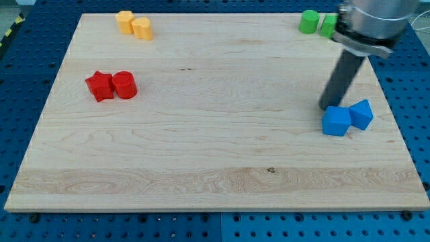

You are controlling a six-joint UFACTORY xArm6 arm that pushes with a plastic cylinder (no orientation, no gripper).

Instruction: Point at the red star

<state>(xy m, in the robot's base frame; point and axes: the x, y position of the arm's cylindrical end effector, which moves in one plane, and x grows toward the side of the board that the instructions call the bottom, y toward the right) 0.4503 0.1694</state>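
Nearest the view's bottom there's just bare light wooden board, sitting on a blue perforated table. Nothing to work around down there.

Moving up a bit, on the view's right, two blue plastic blocks sit touching each other: a blue cube-ish block and a blue angular block just to its right, exact shape hard to call. My tip is planted right at the upper left corner of the cube-ish one, touching or just about touching, can't tell which. The dark rod leans up toward the view's top right into the arm's grey body. No hand here at all, so nothing to spread or pinch; it's a plain rod end resting at board height.

Further up and way over on the view's left is the thing I actually care about: the red plastic star block, pressed up against a red cylinder block on its right side. That pairing matters, I reckon: coming in from the right means meeting the cylinder first, so approaching from below or from the left looks cleaner. The tip is well apart from it, basically a whole board-width to cross, so the pointing isn't done yet.

Farthest back, along the top edge: a yellow pair, a lobed yellow block touching a yellow hexagonal block, at the left, and two green blocks at the right, a green cylinder and a second green block partly hidden behind the arm. Neither pair sits in the likely path.
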